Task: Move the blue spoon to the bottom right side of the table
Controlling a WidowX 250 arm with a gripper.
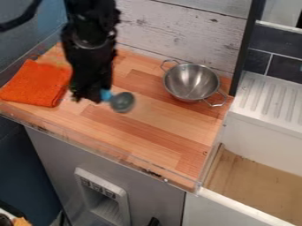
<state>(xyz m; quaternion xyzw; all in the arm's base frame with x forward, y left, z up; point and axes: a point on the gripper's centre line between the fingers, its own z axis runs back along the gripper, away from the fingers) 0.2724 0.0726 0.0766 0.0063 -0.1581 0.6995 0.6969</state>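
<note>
Holding the blue spoon [122, 102], my gripper [88, 95] hangs over the left half of the wooden tabletop [141, 141], clamped on the handle end. Spoon orientation: the grey bowl end points right and slightly toward the front edge of the table. The long axis, judged from the short blue stretch of handle between gripper and bowl end, runs from upper left to lower right in the camera view, closer to level across the view than to straight down it. The remainder of the handle is hidden by the gripper, and I cannot tell how steeply the spoon tilts. Position: left of the table's middle, well apart from the bottom right corner.

Surroundings: the orange cloth [36, 84] lies at the left, near the gripper. The metal colander [190, 82] stands upright toward the back right, apart from the spoon; its two loop handles lie along a line from upper left to lower right. The white ribbed drainboard [268, 99] is beyond the table's right edge.
</note>
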